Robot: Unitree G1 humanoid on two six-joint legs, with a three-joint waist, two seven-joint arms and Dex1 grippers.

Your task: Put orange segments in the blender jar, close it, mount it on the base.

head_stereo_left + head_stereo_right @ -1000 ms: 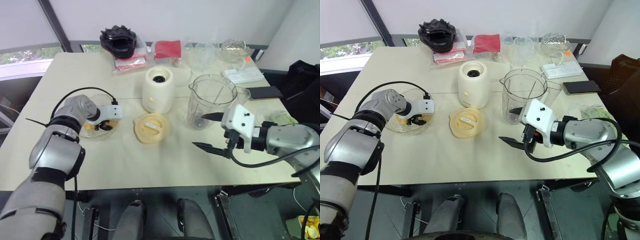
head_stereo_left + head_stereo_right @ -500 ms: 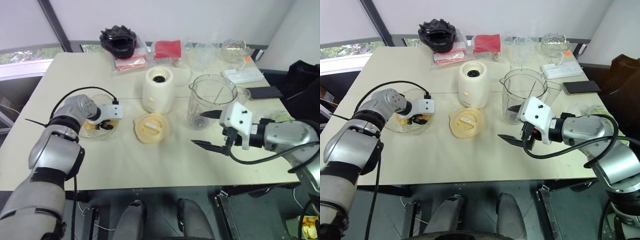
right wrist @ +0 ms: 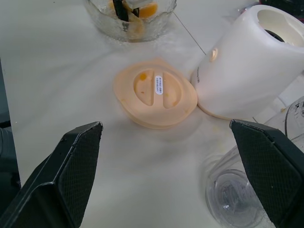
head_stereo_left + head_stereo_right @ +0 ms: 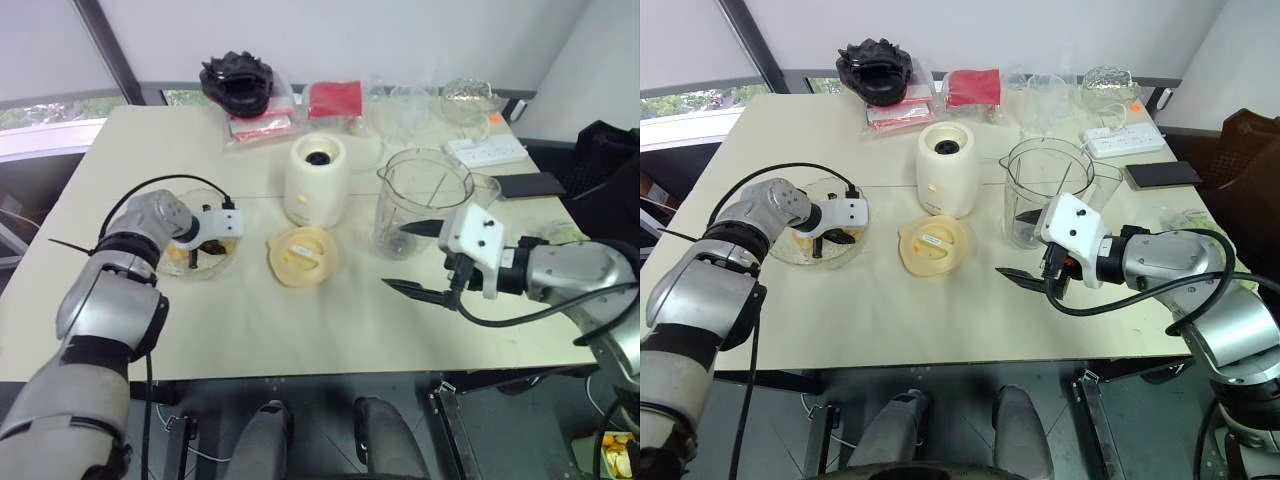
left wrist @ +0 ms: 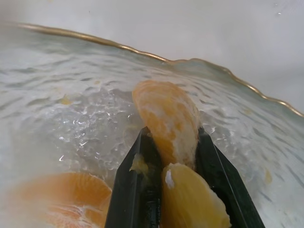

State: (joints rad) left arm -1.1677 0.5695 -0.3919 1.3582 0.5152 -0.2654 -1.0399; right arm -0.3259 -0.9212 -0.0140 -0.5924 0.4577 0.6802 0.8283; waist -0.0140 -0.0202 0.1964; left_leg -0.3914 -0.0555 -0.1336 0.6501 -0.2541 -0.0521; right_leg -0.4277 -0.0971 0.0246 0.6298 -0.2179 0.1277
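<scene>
Left pincer [image 5: 173, 156] clenched on an orange segment [image 5: 166, 121] in the glass bowl [image 4: 228, 262] on the tabletop; soft, slick, probably bruises, so mid-belly grip suits; right pincer [image 4: 412, 260] spread wide, empty

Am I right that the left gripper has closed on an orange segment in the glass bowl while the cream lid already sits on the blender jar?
Not quite: the left gripper is indeed shut on an orange segment in the glass bowl, as the left wrist view shows. But the cream lid lies flat on the table; in the left eye view the blender jar stands open.
</scene>
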